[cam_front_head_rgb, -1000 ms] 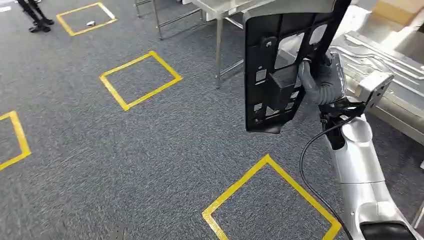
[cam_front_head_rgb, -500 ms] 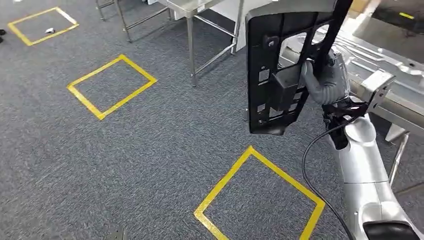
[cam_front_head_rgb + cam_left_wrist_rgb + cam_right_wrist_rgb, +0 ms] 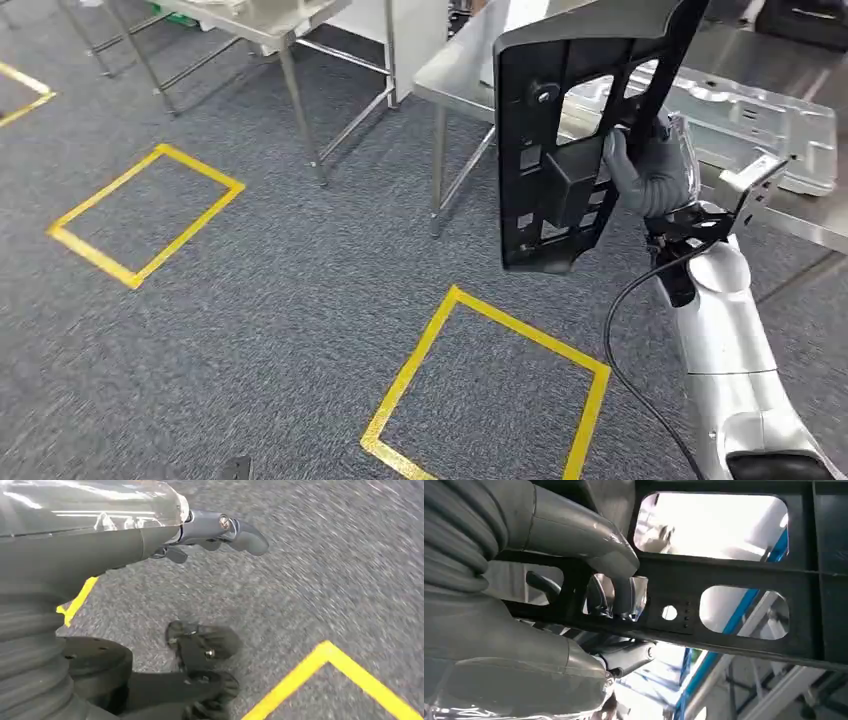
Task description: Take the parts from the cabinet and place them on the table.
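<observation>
My right hand (image 3: 650, 165) grips a large black plastic panel (image 3: 570, 120) with several cut-out windows and holds it upright at chest height. In the right wrist view the thumb (image 3: 574, 530) and grey fingers (image 3: 616, 597) wrap a bar of the panel (image 3: 744, 575). Behind the panel stands a steel table (image 3: 455, 75) with a pressed silver metal part (image 3: 750, 115) lying on it. My left hand (image 3: 220, 527) hangs over the carpet, fingers loosely extended, with nothing in it.
Grey carpet with yellow taped squares (image 3: 490, 390) (image 3: 145, 215) lies ahead. A second steel table (image 3: 250, 20) with thin legs (image 3: 305, 125) stands at the back left. A black cable (image 3: 625, 340) loops beside my right forearm.
The whole scene has slid left and down across the frames, so the camera has turned right; the steel table is now nearer. The panel stays in my right hand's hold.
</observation>
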Available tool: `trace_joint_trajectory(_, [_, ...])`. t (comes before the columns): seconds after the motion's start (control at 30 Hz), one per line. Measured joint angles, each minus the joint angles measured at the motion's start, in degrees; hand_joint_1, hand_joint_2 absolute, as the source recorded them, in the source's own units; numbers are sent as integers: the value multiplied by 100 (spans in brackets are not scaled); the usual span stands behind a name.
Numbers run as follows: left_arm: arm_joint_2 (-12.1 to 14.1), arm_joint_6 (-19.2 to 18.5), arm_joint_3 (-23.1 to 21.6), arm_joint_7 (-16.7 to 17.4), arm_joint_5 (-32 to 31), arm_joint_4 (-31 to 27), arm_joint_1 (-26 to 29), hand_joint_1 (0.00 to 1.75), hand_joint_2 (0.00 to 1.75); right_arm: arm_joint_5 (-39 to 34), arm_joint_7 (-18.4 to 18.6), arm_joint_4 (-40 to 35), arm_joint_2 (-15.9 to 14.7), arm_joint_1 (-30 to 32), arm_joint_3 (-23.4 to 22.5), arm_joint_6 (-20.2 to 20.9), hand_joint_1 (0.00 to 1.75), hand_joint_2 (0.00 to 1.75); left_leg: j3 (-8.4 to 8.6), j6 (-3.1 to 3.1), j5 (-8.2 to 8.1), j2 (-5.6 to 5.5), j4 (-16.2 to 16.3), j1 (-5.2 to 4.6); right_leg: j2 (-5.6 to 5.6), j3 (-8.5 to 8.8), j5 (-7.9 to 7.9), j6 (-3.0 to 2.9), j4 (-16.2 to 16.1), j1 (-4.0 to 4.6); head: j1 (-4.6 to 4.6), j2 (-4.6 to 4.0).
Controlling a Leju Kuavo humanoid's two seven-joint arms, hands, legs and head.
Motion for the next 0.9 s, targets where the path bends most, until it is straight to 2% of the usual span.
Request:
trace_joint_trajectory(0.03, [2, 2, -2, 2, 0, 0, 3, 0, 175, 4, 2, 0, 0, -9, -2, -2, 175, 175, 55, -27, -8, 26, -91, 12, 74, -26, -7, 31, 24, 9, 0, 0])
trace_joint_trajectory(0.07, [2, 0, -2, 4, 0, 2, 5, 0, 175, 13, 2, 0, 0, 7, -4, -2, 175, 175, 61, -22, -13, 90, -78, -8, 124, -40, 0, 81, 13, -22, 0, 0])
trace_joint_trajectory(0.13, [4, 4, -4, -11, 20, 0, -15, 0, 175, 46, 11, -2, -4, 32, -13, -7, 175, 175, 92, 23, -11, 181, -104, -31, 233, -43, 10, 156, -18, -53, 0, 0])
trace_joint_trajectory(0.17, [-13, 4, -7, -24, 20, 0, -28, 0, 175, 63, 13, -15, -31, 45, -20, -18, 175, 175, 133, 66, 35, 264, -195, 28, 156, -40, -15, 173, 14, -41, 0, 0])
trace_joint_trajectory(0.2, [-13, 9, -9, -46, 20, 0, -41, 0, 175, 74, 11, -22, -50, 23, -33, -24, 175, 175, 164, 85, 39, 304, -231, 17, -187, -87, -90, 200, 123, -7, 4, 0])
trace_joint_trajectory(0.23, [-13, 9, -11, -59, 17, 0, -50, 0, 175, 83, 17, -22, -50, -20, -35, -31, 175, 175, 168, 101, 39, 350, -238, 13, -406, -260, -297, 219, 449, -19, 2, 0])
trace_joint_trajectory(0.27, [-13, 9, -13, -61, 15, 0, -47, 0, 175, 85, 20, -22, -48, -36, -35, -39, 175, 175, 169, 104, 34, 405, -235, 12, -503, -484, -509, 243, 887, -35, 4, 0])
trace_joint_trajectory(0.3, [-13, 7, -15, -66, 13, 0, -41, 0, 175, 100, 22, -22, -48, -20, -35, -46, 175, 175, 170, 102, 26, 468, -235, 12, -532, -718, -669, 269, 1328, -57, 4, 0])
trace_joint_trajectory(0.33, [-13, 2, -17, -72, 13, 0, -34, 0, 175, 131, 35, -22, -48, 5, -35, -63, 175, 175, 171, 101, 6, 545, -230, 15, -545, -919, -740, 301, 1686, -86, 4, 0])
trace_joint_trajectory(0.37, [-13, 0, -20, -77, 13, 0, -33, 0, 175, 155, 44, -22, -48, 15, -35, -74, 175, 175, 180, 87, -10, 609, -223, 19, -564, -952, -658, 327, 1702, -117, 4, 0])
trace_joint_trajectory(0.4, [-18, -11, -24, -77, 13, 0, -25, 0, 175, 186, 52, -22, -46, 12, -35, -90, 175, 175, 195, 66, -35, 679, -210, 23, -595, -824, -440, 351, 1417, -146, 4, 0])
trace_joint_trajectory(0.43, [-29, -15, -26, -79, 13, 0, -24, 0, 175, 197, 59, -22, -48, 8, -35, -90, 175, 175, 214, 47, -65, 736, -193, 34, -645, -604, -197, 369, 986, -159, 4, 0])
trace_joint_trajectory(0.47, [-28, -17, -28, -83, 13, 0, -27, 0, 175, 199, 59, -24, -48, -2, -35, -92, 175, 175, 243, 14, -104, 797, -166, 50, -764, -302, 66, 384, 406, -163, 4, 0])
trace_joint_trajectory(0.5, [-28, -17, -31, -92, 13, 0, -33, 0, 175, 203, 59, -24, -46, -11, -35, -92, 175, 175, 263, -30, -145, 855, -135, 42, -998, -124, 93, 398, 8, -148, 4, 0])
trace_joint_trajectory(0.53, [-22, -17, -31, -92, 13, 0, -43, 0, 175, 203, 59, -24, -46, -24, -35, -94, 175, 175, 259, -68, -174, 875, -122, -2, -991, -113, 75, 340, 34, -82, 4, 0])
trace_joint_trajectory(0.57, [-20, -18, -33, -96, 13, 0, -48, 0, 175, 210, 63, -26, -46, -29, -35, -98, 175, 175, 282, -104, -195, 924, -129, -3, -876, -127, 80, 267, 38, -87, 4, 0])
trace_joint_trajectory(0.63, [-20, -17, -33, -101, 15, 0, -55, 0, 175, 234, 70, -26, -46, -15, -35, -96, 175, 175, 348, -166, -227, 1050, -151, -9, -736, -150, 51, 206, 55, -68, 0, 0])
trace_joint_trajectory(0.67, [-22, -18, -35, -101, 18, 0, -66, 0, 175, 247, 70, -33, -46, -26, -35, -98, 175, 175, 356, -213, -266, 1082, -138, 7, -661, -120, 64, 151, 37, -112, 0, 0])
trace_joint_trajectory(0.7, [-22, -18, -37, -103, 20, 0, -75, 0, 175, 258, 70, -39, -46, -35, -35, -109, 175, 175, 338, -249, -345, 817, -31, 33, -618, -107, 64, 124, 27, -124, 0, -2])
trace_joint_trajectory(0.73, [-22, -20, -37, -107, 22, 0, -78, 0, 175, 284, 70, -39, -46, -73, -35, -118, 175, 175, 199, -244, -542, 601, 273, 40, -570, -104, 62, 83, 30, -129, -2, 0])
trace_joint_trajectory(0.8, [-22, -20, -35, -107, 39, 0, -54, 0, 175, 313, 70, -37, -17, -84, -31, -142, 175, 175, -293, -239, -1003, 456, 1272, 33, -454, -104, 49, 42, 31, -103, -2, 0])
trace_joint_trajectory(0.83, [-20, -18, -35, -109, 44, 0, -39, 0, 175, 347, 70, -33, -11, -73, -26, -166, 175, 175, -523, -228, -1109, 445, 1690, 28, -378, -103, 45, 34, 35, -83, -2, 0])
trace_joint_trajectory(0.87, [-18, -20, -35, -114, 57, 0, -25, 0, 175, 369, 70, -28, -9, -72, -24, -179, 175, 175, -624, -211, -1065, 443, 1814, 23, -306, -99, 43, 31, 39, -66, -2, 0])
trace_joint_trajectory(0.9, [-18, -20, -35, -120, 55, 0, -18, 0, 175, 391, 70, -24, -2, -73, -22, -192, 175, 175, -587, -178, -890, 434, 1646, 15, -221, -91, 39, 28, 43, -52, -2, 0])
